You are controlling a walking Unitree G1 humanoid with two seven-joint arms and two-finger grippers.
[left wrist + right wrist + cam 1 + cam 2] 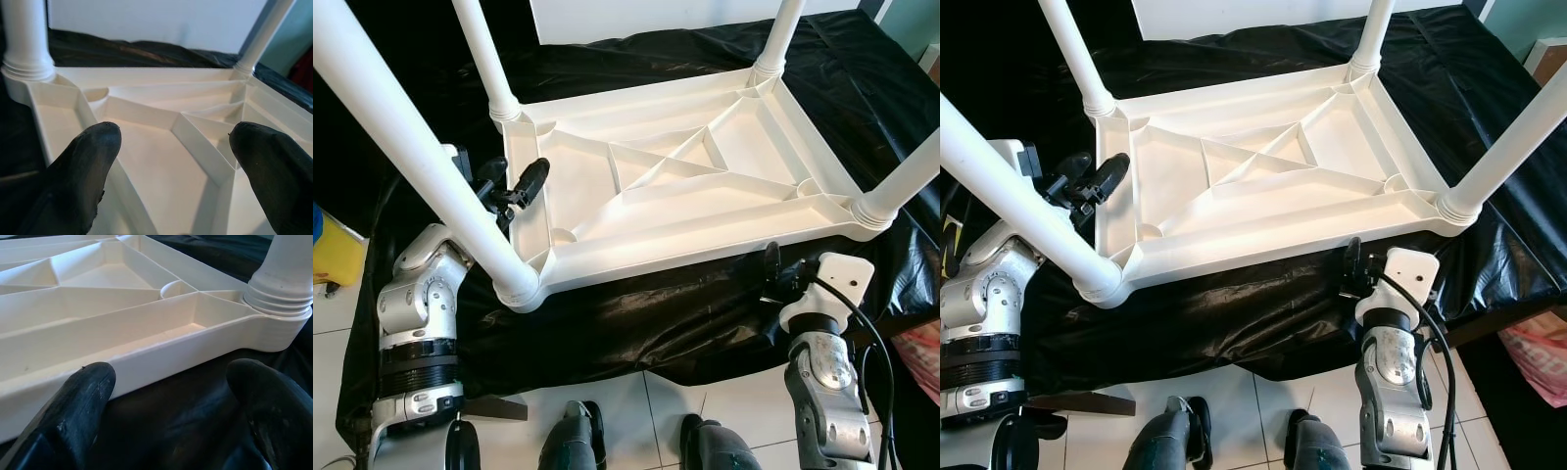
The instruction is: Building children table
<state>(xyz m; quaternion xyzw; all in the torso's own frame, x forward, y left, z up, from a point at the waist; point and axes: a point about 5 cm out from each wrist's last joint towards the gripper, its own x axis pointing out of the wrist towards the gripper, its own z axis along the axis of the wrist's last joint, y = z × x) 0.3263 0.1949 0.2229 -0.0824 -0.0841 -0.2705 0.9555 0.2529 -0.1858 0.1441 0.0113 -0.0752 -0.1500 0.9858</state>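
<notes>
Left claw (521, 186) (fingers apart) beside upturned table (675, 176).

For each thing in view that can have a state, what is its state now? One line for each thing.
Table: upside down on the black sheet, ribbed underside up.
Legs: all four fitted in the corner sockets, pointing up.
Left gripper: open, at the table's left rim, holding nothing.
Right gripper: open, by the near rim close to the right corner, holding nothing.
</notes>
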